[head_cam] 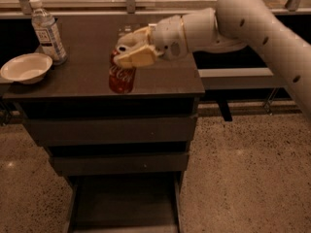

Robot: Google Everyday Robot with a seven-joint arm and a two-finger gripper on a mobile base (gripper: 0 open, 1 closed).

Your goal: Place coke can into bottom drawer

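The red coke can (121, 77) is near the front edge of the dark cabinet top (165, 81), left of centre. My gripper (130, 54) comes in from the right and is shut on the can's top, its tan fingers (140, 57) on either side and partly hiding the can's silver top. I cannot tell whether the can's base still touches the top. The bottom drawer (124, 203) is pulled open below, a dark tray with pale side rails. Nothing shows inside it.
A clear water bottle (47, 30) stands at the back left of the cabinet top, with a white bowl (26, 68) in front of it. Two closed grey drawers (112, 130) sit above the open one. A speckled floor (243, 178) lies to the right.
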